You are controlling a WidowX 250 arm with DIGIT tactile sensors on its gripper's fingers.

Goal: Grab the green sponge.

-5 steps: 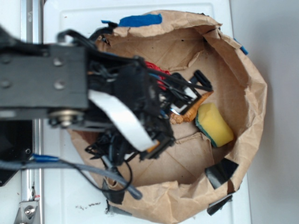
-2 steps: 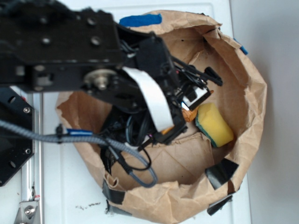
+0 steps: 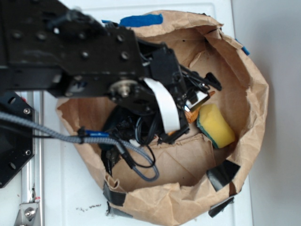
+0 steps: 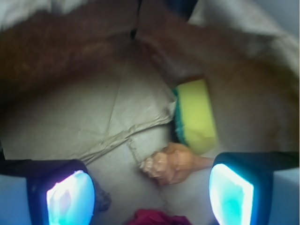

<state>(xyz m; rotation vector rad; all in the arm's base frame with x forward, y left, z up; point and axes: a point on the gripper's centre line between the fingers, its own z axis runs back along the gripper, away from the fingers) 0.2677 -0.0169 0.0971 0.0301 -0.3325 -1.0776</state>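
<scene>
Gripper point(image 4: 150, 190) wide open, empty. Green sponge point(image 4: 197, 116) on bag point(image 3: 244, 61) floor, ahead and right of claw centre, long axis running roughly away from the wrist camera. Seashell point(image 4: 171, 162) between pads, probably touching sponge; blur, can't confirm.

Gripper point(image 3: 200, 92) moved up and right, nearer green sponge point(image 3: 216, 125)

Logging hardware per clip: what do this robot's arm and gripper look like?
Black arm of flat bolted plates, with a white ribbon cable, a grey braided cable bound in blue, and loose black wires. The gripper has black fingers with pads glowing pale blue.
</scene>
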